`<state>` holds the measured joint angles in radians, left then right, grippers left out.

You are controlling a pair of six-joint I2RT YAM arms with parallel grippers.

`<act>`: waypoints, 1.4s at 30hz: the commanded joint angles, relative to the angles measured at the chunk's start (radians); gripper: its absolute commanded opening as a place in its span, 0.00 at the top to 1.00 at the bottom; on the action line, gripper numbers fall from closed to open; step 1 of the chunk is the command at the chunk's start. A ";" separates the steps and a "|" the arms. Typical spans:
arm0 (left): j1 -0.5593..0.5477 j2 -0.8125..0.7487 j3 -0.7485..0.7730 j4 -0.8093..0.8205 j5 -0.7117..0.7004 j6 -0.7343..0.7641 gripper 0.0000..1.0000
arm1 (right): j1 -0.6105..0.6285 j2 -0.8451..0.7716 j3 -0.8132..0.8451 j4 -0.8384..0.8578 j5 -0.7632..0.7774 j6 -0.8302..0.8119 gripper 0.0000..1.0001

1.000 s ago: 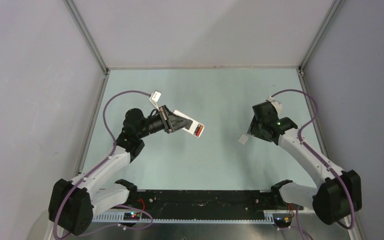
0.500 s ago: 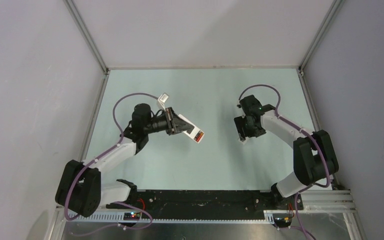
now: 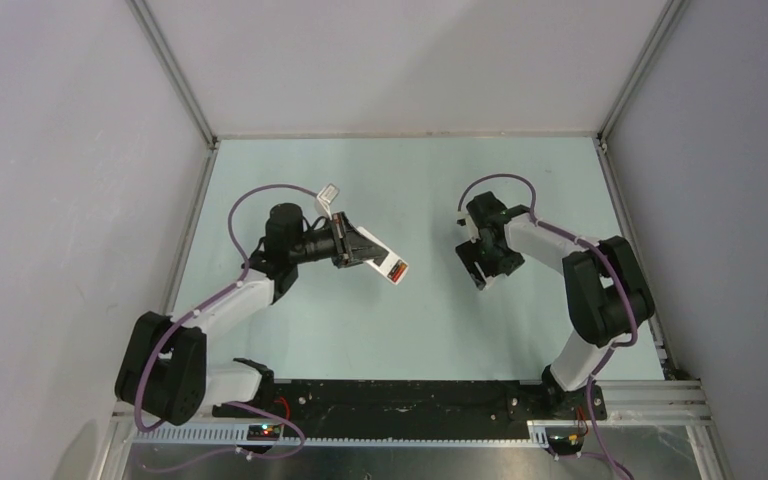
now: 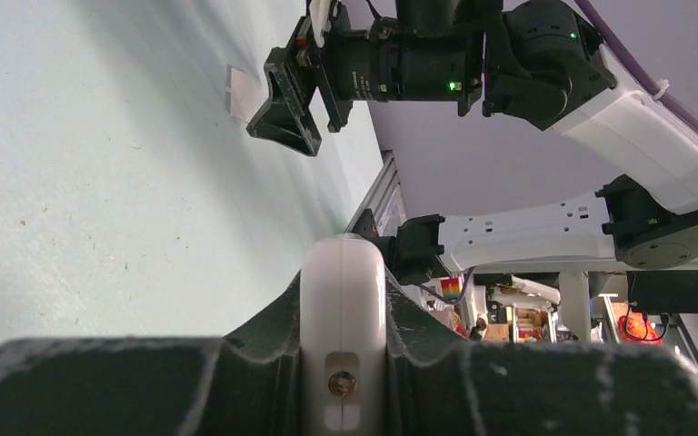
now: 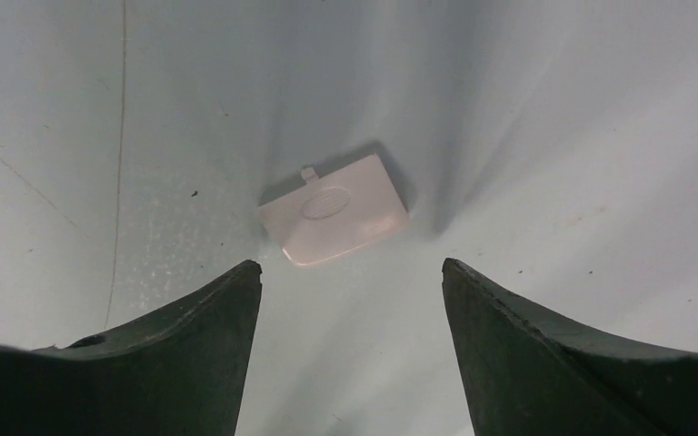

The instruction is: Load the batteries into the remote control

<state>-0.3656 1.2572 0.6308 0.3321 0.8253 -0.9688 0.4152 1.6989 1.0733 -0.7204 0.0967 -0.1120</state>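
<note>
Right wrist view: the right pincer (image 5: 350, 272) gapes near the white cover (image 5: 334, 209) lying mid-frame, and should centre over it, then drop squarely. The left pincer (image 3: 358, 248) clamps the remote control (image 3: 392, 266), centre-left in the top view.

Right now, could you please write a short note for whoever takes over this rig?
Left gripper: shut on the remote, which it holds edge-on between the jaws.
Right gripper: jaws open, poised over the cover, not touching it. The cover lies flat on the table.
Batteries: none loose in view. A red and dark patch shows at the remote's free end, too small to tell what it is.
Done: loading cannot be confirmed.
Left: check that both batteries are seated, then probably pick up the cover and fit it.
</note>
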 commanded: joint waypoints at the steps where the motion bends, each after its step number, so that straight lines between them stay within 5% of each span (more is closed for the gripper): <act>1: 0.008 0.006 0.046 0.025 0.032 -0.004 1.00 | -0.027 0.039 0.048 0.006 -0.044 -0.058 0.24; 12: 0.014 0.019 0.050 0.021 0.036 -0.005 1.00 | -0.064 0.087 0.053 0.040 -0.118 -0.156 0.35; 20: 0.014 0.032 0.055 0.020 0.036 -0.007 1.00 | -0.065 0.109 0.059 0.049 -0.180 -0.183 0.52; 30: 0.014 0.033 0.051 0.020 0.038 -0.005 1.00 | -0.074 0.166 0.111 0.035 -0.097 -0.145 0.39; 34: 0.014 0.035 0.050 0.019 0.037 -0.005 1.00 | -0.080 0.174 0.121 0.029 -0.097 -0.154 0.11; 42: 0.015 0.045 0.060 0.020 0.041 -0.008 1.00 | -0.088 0.202 0.136 0.053 -0.067 -0.192 0.17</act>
<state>-0.3576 1.3010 0.6388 0.3260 0.8425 -0.9688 0.3370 1.8469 1.1957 -0.7193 -0.0242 -0.2680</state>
